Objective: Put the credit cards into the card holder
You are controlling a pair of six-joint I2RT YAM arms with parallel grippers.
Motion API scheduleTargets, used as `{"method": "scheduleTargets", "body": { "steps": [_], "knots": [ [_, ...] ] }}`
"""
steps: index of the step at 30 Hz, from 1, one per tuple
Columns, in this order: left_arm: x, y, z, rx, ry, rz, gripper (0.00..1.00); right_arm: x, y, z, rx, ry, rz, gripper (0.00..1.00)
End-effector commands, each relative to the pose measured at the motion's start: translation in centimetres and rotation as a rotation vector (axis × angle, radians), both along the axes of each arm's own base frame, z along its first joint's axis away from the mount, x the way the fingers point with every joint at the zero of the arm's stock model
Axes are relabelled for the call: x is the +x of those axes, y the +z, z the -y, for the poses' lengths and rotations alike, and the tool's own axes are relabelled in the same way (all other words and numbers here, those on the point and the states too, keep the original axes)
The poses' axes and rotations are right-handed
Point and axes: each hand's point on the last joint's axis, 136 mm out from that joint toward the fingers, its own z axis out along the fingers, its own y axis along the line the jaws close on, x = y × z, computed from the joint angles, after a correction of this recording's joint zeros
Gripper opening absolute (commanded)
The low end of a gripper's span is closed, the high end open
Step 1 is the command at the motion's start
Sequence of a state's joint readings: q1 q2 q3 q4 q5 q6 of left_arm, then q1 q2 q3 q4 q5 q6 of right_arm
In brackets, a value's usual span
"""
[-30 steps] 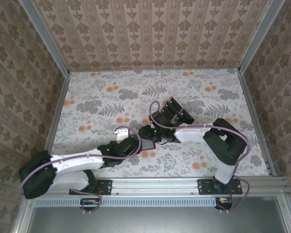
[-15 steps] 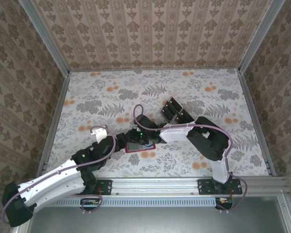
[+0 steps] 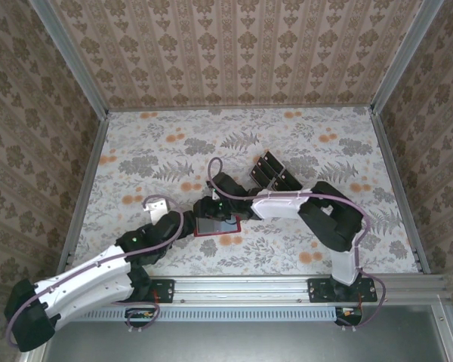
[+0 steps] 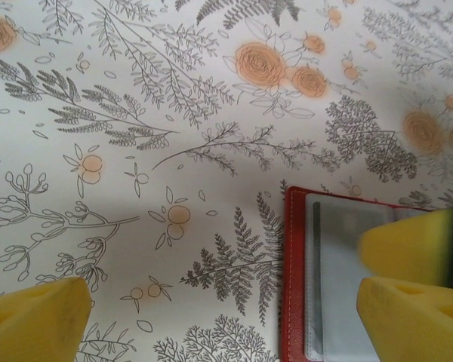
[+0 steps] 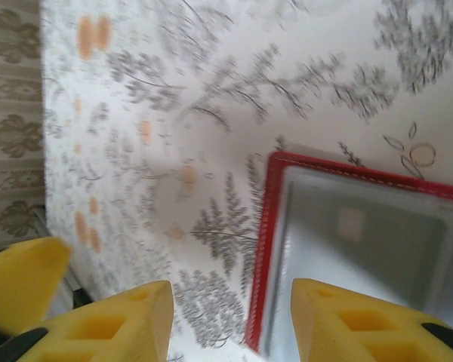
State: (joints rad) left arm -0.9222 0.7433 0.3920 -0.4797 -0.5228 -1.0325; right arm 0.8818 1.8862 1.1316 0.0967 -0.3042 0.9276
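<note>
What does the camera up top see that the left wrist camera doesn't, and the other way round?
From above: the whole left arm and right arm, the right gripper at the red card holder, the black credit cards farther back, and the patterned walls. From the left wrist, close up: the left gripper wide open, its yellow fingertips, and the card holder's clear pocket. Both share the card holder lying open on the flowery table.

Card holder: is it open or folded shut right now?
The card holder is open, flat on the table: its clear inner pocket faces up inside the red border.
</note>
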Motion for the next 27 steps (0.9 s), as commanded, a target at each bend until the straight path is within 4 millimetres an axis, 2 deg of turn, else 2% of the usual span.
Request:
{"method": "scheduleTargets", "body": {
  "steps": [1,6,8,13,16,20,27],
  "knots": [
    [0.3,0.0,0.5,-0.005,-0.016,-0.014,1.00,1.2,7.0,1.8,0.043,0.029,0.138,0.47],
    [1.0,-0.1,1.9,0.002,-0.065,-0.033,1.00,2.6,8.6,8.5,-0.123,-0.038,0.197,0.47],
    [1.3,0.0,2.7,0.012,-0.096,-0.040,1.00,3.3,8.8,12.1,-0.227,-0.077,0.230,0.47],
    [1.9,-0.6,4.3,0.060,-0.150,-0.079,1.00,4.1,8.7,20.7,-0.522,-0.132,0.276,0.46],
    [2.2,-1.3,4.7,0.086,-0.156,-0.105,1.00,4.4,8.3,24.3,-0.697,-0.136,0.300,0.45],
    [2.4,-1.9,5.1,0.101,-0.160,-0.122,1.00,4.8,7.4,27.0,-0.888,-0.115,0.307,0.45],
    [2.4,-2.1,5.0,0.119,-0.159,-0.133,1.00,5.7,5.6,28.6,-1.024,-0.094,0.281,0.42]
  ]
}}
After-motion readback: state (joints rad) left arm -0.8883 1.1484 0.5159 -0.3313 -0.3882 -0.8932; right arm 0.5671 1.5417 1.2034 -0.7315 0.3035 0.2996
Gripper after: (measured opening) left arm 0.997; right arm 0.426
